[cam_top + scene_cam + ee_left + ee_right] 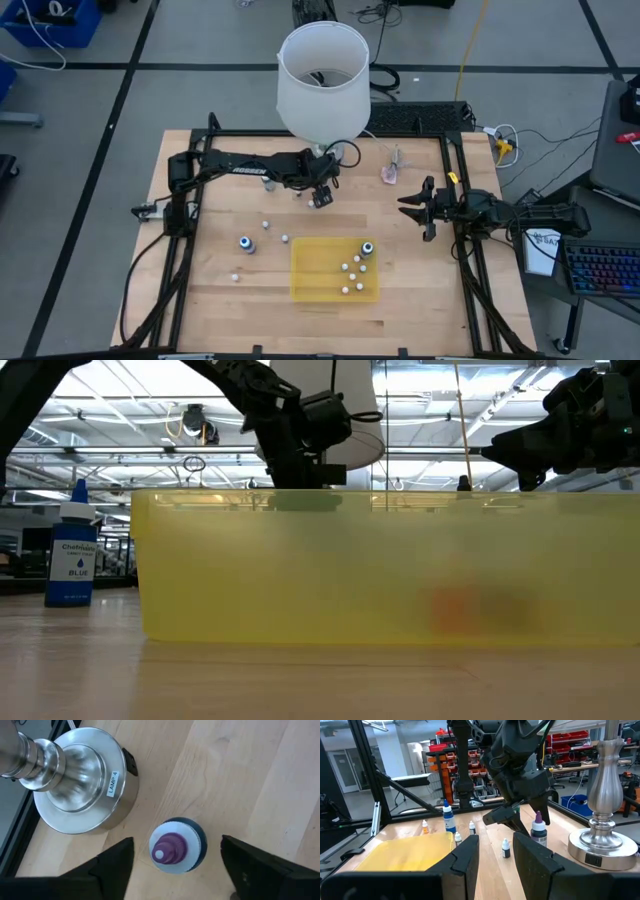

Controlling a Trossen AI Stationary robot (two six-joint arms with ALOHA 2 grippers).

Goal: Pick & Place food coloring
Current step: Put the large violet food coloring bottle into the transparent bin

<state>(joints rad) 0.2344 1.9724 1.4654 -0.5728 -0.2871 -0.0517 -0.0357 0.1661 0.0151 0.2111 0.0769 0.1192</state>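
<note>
Left claw [172, 865] apart, fingers straddling a purple-capped food coloring bottle [177, 845] (not gripped) upright on the table [260, 780] beside the lamp base [80, 780]. Right claw [418, 209] waits at the right edge, fingers slightly apart, empty.

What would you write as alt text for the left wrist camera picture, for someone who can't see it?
The left gripper hangs open over a small upright food coloring bottle with a purple cap, one dark finger on each side of it, not touching. Beside the bottle on the wooden table stands a shiny metal lamp base labelled LAMP 4.
</note>
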